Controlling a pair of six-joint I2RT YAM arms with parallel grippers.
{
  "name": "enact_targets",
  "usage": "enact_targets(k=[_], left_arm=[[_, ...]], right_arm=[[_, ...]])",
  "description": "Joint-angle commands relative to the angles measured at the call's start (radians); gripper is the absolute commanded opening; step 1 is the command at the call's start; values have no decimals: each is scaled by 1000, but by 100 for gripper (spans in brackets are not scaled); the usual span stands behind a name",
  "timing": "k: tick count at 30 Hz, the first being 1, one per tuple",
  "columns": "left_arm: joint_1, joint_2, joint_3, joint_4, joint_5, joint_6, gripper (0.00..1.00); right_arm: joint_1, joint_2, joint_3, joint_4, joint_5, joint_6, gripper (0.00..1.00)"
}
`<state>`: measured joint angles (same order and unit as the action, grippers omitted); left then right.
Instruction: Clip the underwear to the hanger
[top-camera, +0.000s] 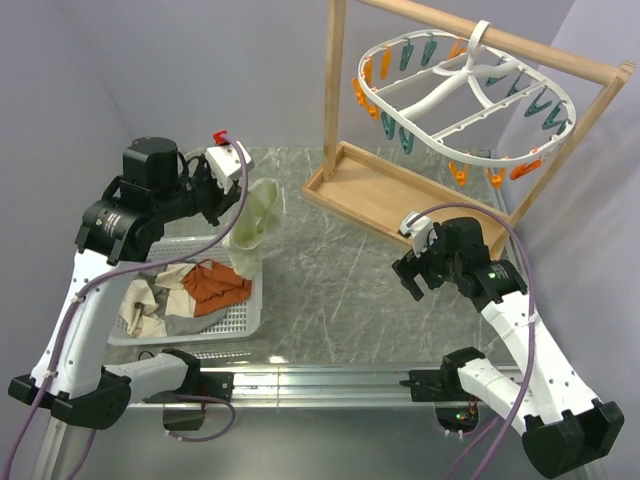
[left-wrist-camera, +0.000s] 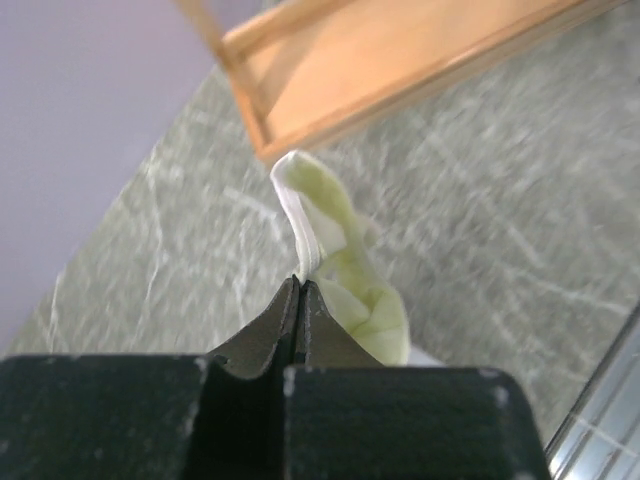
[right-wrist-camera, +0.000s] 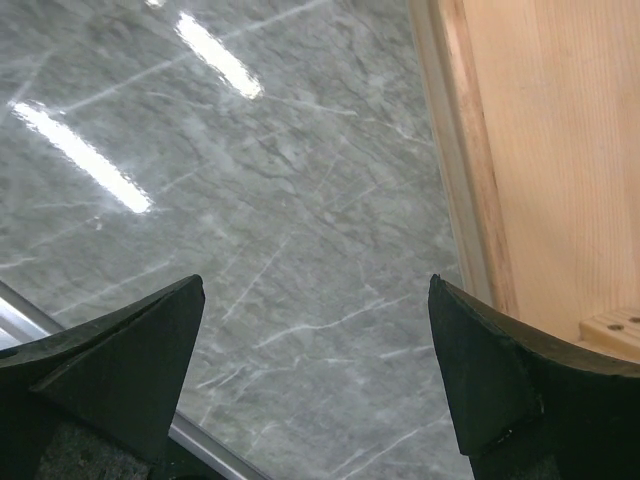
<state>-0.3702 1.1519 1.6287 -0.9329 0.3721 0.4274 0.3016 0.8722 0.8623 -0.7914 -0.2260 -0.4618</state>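
Observation:
The pale cream-yellow underwear (top-camera: 256, 222) hangs from my left gripper (top-camera: 243, 190), which is shut on its white edge and holds it in the air above the basket's right end. In the left wrist view the cloth (left-wrist-camera: 345, 268) droops from the closed fingertips of the left gripper (left-wrist-camera: 301, 283). The white oval hanger (top-camera: 462, 98) with orange and teal clothespins hangs by its hook from the wooden stand at the back right. My right gripper (top-camera: 414, 262) is open and empty above the table, near the stand's base; in its wrist view the right gripper (right-wrist-camera: 315, 300) shows only bare marble between the fingers.
A white basket (top-camera: 240, 322) at the left holds an orange-rust cloth (top-camera: 213, 284) and white and grey cloths (top-camera: 148, 304). The wooden stand's tray base (top-camera: 390, 195) lies on the marble table; its edge (right-wrist-camera: 470, 170) is close to my right gripper.

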Motion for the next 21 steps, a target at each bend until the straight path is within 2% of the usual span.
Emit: enact_targets(k=[1, 7, 11, 16, 19, 21], left_arm=[[-29, 31, 85, -47, 137, -45, 0], [-137, 41, 86, -17, 232, -111, 0], [-228, 87, 141, 19, 297, -199, 0], [-312, 163, 163, 124, 384, -344, 0], [-354, 196, 145, 186, 451, -421, 0], [-363, 206, 87, 282, 511, -505, 0]], right_arm=[[5, -29, 61, -28, -67, 6, 100], [-12, -45, 57, -37, -85, -3, 100], [-50, -44, 53, -42, -104, -6, 99], [-185, 2, 84, -66, -185, -21, 97], [-286, 40, 115, -101, -237, -57, 95], [-321, 65, 130, -126, -249, -80, 94]])
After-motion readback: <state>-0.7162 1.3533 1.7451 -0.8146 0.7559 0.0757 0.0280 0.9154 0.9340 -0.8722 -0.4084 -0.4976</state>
